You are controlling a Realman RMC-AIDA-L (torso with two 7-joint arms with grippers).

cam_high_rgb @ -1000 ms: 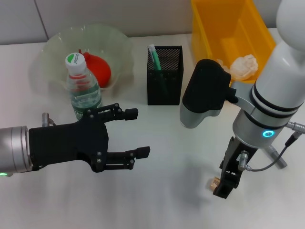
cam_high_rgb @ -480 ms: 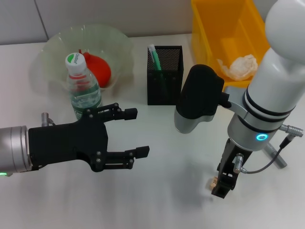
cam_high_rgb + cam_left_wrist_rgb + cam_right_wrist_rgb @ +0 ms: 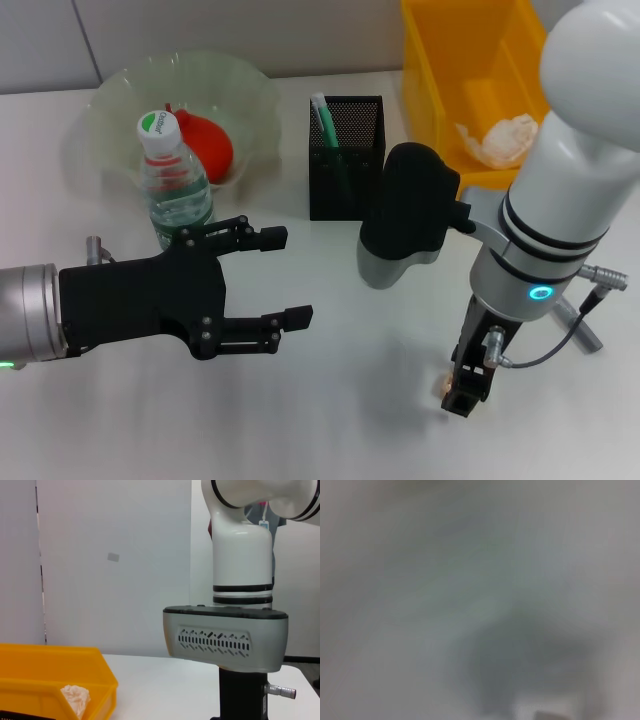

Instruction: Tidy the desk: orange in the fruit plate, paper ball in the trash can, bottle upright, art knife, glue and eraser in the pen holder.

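Lower right, our right gripper (image 3: 462, 392) lowers over the small eraser (image 3: 441, 381), jaws' state unclear, left gripper (image 3: 283, 278) spread; we risk flicking it away.

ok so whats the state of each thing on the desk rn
bottle: upright, cap on
orange: in the fruit plate
paper ball: in the yellow trash can
pen holder: upright, green-and-white item inside
left pincer: open, empty, above the desk
right pincer: down at the desk by a small tan object
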